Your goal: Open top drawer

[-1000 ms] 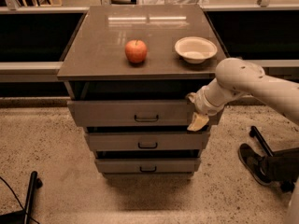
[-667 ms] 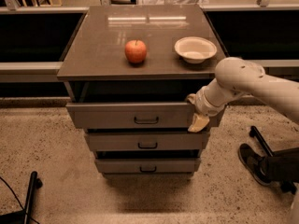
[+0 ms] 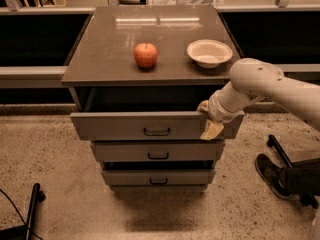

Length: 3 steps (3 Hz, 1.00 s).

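- The top drawer (image 3: 125,126) is the widest of three grey fronts, right under the top of the desk (image 3: 105,54). It stands part way out, and a dark gap shows between its upper rim and the desk top.
- Its small dark loop handle (image 3: 157,131) sits at the middle of the front, untouched and in plain sight.
- My pincer (image 3: 207,118) is at the right end of that front, pinching its upper rim. One pale finger (image 3: 211,130) hangs down over the outer face, and the other pale tip shows just above the rim.
- My white arm (image 3: 265,86) reaches in from the right and crosses in front of the drawer's right corner, hiding that end.
- Below are the middle drawer (image 3: 158,151) and the bottom drawer (image 3: 158,177). Both are narrower, have like handles, and sit further back than the top one.
- On the desk top a red apple (image 3: 145,54) stands near the middle. A pale bowl (image 3: 209,52) stands to its right, apart from it, and above my wrist.
- On the speckled floor (image 3: 55,169) at the right, a dark frame (image 3: 287,176) lies near the desk, under my arm.
- At the lower left a black pole (image 3: 32,209) and a thin cable (image 3: 10,199) lie well clear of the drawers.
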Each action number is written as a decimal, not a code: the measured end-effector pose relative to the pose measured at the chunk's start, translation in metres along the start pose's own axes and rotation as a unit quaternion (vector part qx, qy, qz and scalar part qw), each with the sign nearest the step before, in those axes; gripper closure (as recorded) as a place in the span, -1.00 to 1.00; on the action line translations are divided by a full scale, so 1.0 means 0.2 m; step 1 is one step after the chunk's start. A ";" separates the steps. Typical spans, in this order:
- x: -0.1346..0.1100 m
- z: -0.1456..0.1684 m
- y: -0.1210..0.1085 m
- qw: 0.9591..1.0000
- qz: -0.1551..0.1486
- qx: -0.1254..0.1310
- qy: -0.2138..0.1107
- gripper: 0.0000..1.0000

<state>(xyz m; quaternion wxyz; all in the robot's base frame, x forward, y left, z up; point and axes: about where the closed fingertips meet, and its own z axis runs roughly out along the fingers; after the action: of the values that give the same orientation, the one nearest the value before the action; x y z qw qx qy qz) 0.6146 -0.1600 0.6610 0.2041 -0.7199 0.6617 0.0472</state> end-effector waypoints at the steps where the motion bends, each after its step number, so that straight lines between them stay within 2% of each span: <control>1: -0.01 -0.01 0.00 1.000 0.001 -0.001 -0.001 -0.63; 2: -0.01 -0.01 0.00 1.000 0.001 -0.001 -0.001 -1.00; 3: -0.01 -0.01 0.00 1.000 0.001 -0.001 -0.001 -1.00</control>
<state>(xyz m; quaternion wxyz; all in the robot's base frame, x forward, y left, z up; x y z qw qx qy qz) 0.6131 -0.1596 0.6640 0.2044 -0.7193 0.6622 0.0488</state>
